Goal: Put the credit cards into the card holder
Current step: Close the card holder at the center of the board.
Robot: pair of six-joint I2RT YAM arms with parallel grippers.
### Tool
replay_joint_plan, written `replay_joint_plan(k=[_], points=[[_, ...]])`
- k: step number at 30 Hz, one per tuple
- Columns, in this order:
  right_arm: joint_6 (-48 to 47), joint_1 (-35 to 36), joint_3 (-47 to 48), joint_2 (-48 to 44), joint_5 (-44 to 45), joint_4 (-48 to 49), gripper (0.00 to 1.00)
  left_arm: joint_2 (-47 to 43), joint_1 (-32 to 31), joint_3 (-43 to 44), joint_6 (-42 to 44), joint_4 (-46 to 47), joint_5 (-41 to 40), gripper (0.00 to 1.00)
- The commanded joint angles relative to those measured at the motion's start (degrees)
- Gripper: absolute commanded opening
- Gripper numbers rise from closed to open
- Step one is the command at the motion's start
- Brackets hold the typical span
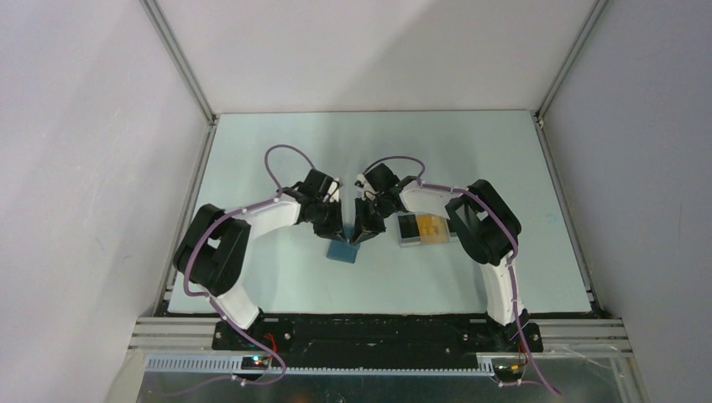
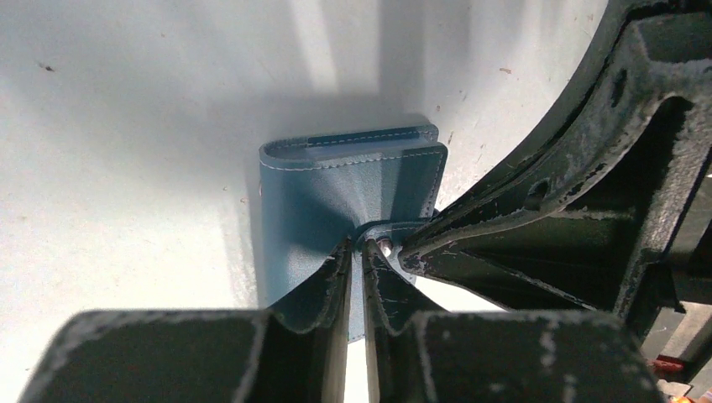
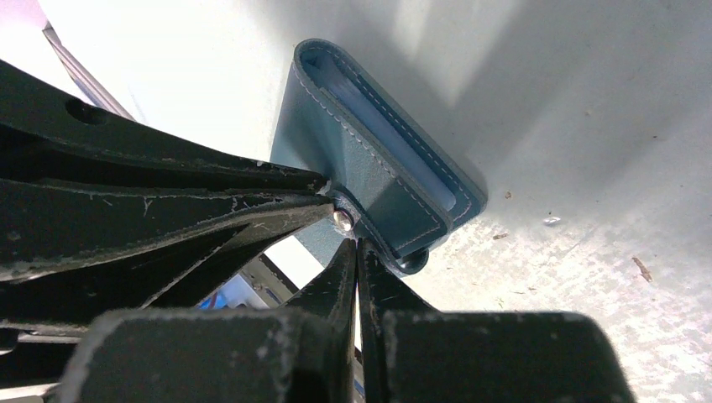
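Left fingers (image 2: 386, 294) on card holder (image 2: 336, 193)

The left arm (image 1: 264, 217) and right arm (image 1: 424, 197) are built of white links joined by black housings. A purple cable (image 1: 290, 147) is routed along each. The black gripper fingers (image 2: 168, 353) are scuffed with pale scratches.
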Motion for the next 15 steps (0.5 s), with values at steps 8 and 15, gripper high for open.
replay_joint_plan(k=[8, 15], points=[[-1.2, 3.6, 1.3, 4.6, 6.8, -6.0, 0.01, 1.8, -4.5, 1.9, 1.5, -6.7, -7.1, 0.15], [-1.1, 5.5, 4.2, 9.7, 10.8, -11.3, 0.00, 2.4, -5.1, 1.8, 0.9, -7.2, -7.9, 0.15]])
